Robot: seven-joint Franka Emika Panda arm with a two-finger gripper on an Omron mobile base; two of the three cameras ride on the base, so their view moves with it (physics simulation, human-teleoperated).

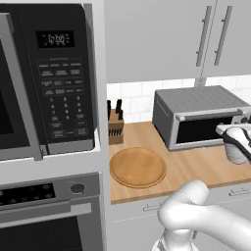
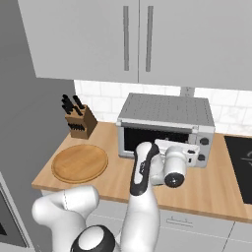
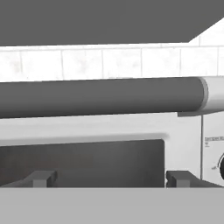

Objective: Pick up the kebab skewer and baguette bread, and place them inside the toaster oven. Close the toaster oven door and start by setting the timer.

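In the left base view, the toaster oven (image 1: 201,117) sits on the wooden counter (image 1: 196,169) at the right of the frame. Its dark glass door (image 1: 203,130) is shut, and the silver bar handle (image 1: 211,115) runs along the top of the door. The robot's hand is at the right edge, just in front of the oven. A round wooden board (image 1: 138,167) lies low in the middle. A knife block (image 1: 115,126) stands behind it by the wall. A big black microwave (image 1: 46,78) is at the upper left.

In the right base view, the toaster oven sits in the middle of the frame. The hand is right in front of its door. The board lies at the left, and the knife block is above it.

In the hand view, the gripper (image 3: 111,178) has its two dark tips spread far apart at the bottom. The handle crosses the middle of the frame, above the tips. A dial (image 3: 220,167) peeks in at the right edge.
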